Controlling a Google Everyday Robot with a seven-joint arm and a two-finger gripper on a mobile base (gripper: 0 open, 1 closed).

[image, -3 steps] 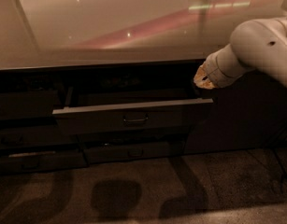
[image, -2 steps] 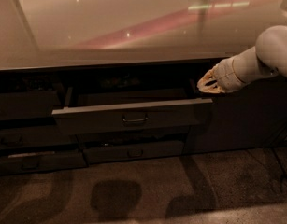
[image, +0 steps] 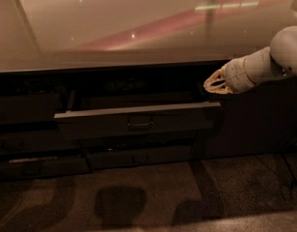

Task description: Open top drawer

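The hand [image: 215, 82] hangs just above the right end of the top drawer [image: 104, 122], which stands partly pulled out. The drawer's long front runs leftward below the hand, with its handle [image: 140, 124] down-left. The hand is closed.

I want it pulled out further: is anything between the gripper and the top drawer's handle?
Nothing visible does. The gripper hangs just above the right end of the pulled-out top drawer. The handle at the middle of its front is bare, with open space between them.
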